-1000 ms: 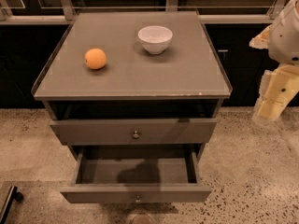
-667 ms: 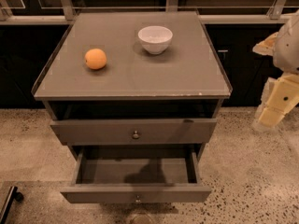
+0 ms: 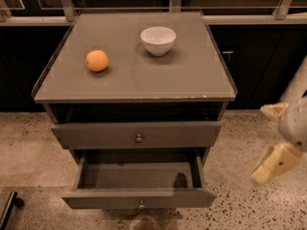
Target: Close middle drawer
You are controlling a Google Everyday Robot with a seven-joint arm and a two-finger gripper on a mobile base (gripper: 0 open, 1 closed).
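The middle drawer is grey-brown with a low flat front and a tiny metal knob. It stands pulled far out toward me, and its inside looks empty. Above it, the taller-fronted drawer with the bigger knob is slightly out. My gripper hangs at the right edge of the view, to the right of the cabinet and about level with the two drawers. It touches nothing. Its two cream fingers are spread apart and hold nothing. The lowest drawer is the open one.
On the cabinet top an orange sits at the left and a white bowl at the back middle. Speckled floor surrounds the cabinet. Dark cupboards stand behind. A dark object is at the lower left.
My gripper has moved down along the right edge, from beside the cabinet top to the height of the drawers. The drawers, orange and bowl have not moved.
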